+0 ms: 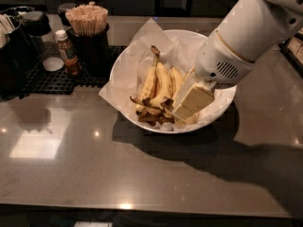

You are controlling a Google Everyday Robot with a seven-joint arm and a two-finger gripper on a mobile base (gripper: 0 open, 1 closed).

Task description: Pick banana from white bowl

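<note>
The white bowl (128,65), lined with crinkled white paper, stands on the dark counter. Three yellow bananas with blackened tips (161,84) lie side by side in it; the left one has a dark stem pointing to the back. My gripper (191,102), cream-coloured under the white arm, reaches down into the bowl's right half, right beside the rightmost of them. A bit of yellow banana (188,121) shows just beneath the gripper; the rest of it is hidden by the gripper, so I cannot tell whether it is held.
A dark cup of wooden sticks (87,25) stands behind the bowl to the left, on a black mat (52,79) with a small brown bottle (68,56) and dark containers (19,41). The counter's front edge runs along the bottom.
</note>
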